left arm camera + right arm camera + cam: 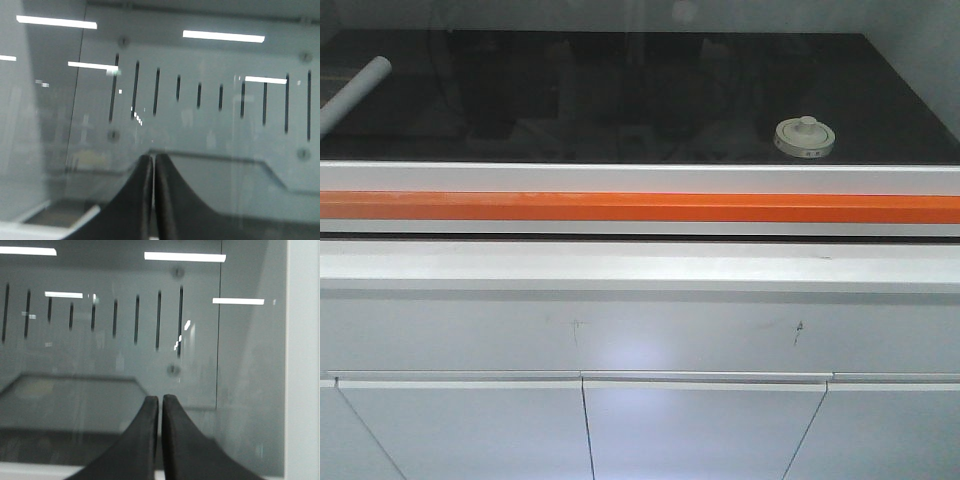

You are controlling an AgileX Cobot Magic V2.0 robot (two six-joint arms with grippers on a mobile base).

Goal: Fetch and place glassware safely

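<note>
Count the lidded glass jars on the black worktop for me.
1. The jar stands at the right of the black worktop, near its front edge. The white tube at far left is no jar. More could sit beyond the frame.

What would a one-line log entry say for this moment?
left gripper: shut, empty | right gripper: shut, empty | small glass jar with cream-white knobbed lid: untouched, on black surface, right side
</note>
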